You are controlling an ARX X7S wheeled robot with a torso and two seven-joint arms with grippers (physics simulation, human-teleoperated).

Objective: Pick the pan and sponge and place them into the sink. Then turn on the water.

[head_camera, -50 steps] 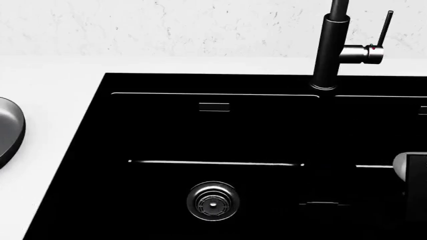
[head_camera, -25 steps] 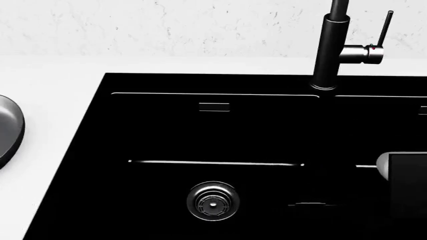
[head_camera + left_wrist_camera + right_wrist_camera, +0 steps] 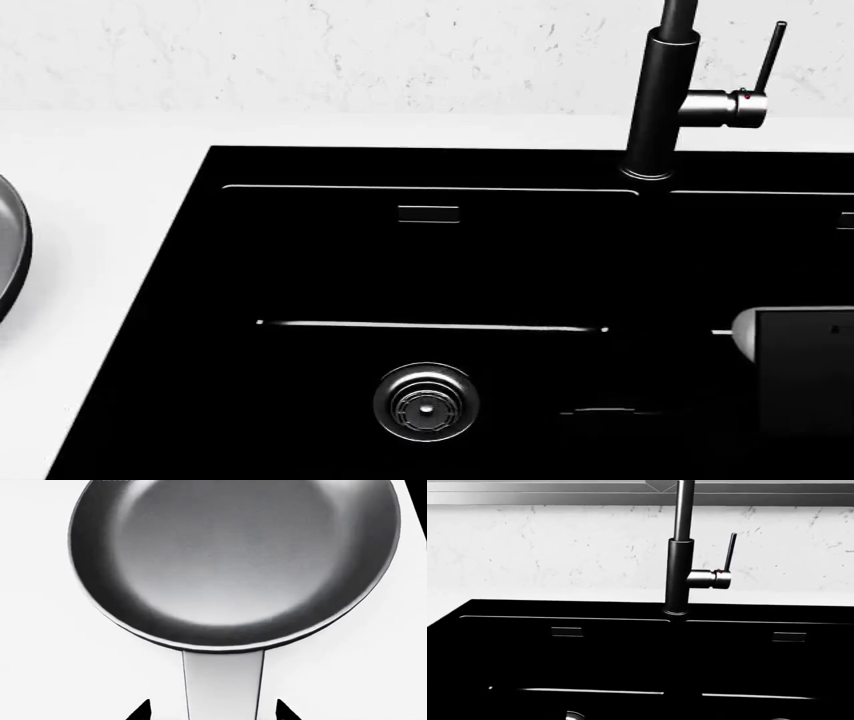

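pan [image 3: 11, 245] slips further off the left edge of head view since a moment ago, still on the white counter [image 3: 120, 200] outside the sink [image 3: 334, 280], left gripper [image 3: 213, 712] tips apart astride its handle [image 3: 223, 685]; right arm [image 3: 801, 370] creeps in, its grip state untellable.

the sink [image 3: 174, 330] fills most of the counter [image 3: 94, 190] ahead, its drain [image 3: 426, 400] low in the left basin. the faucet [image 3: 659, 100] stands on the back rim at one o'clock, lever [image 3: 769, 58] to its right – the pan [image 3: 11, 250] sits on the counter at nine o'clock, apart from the sink.
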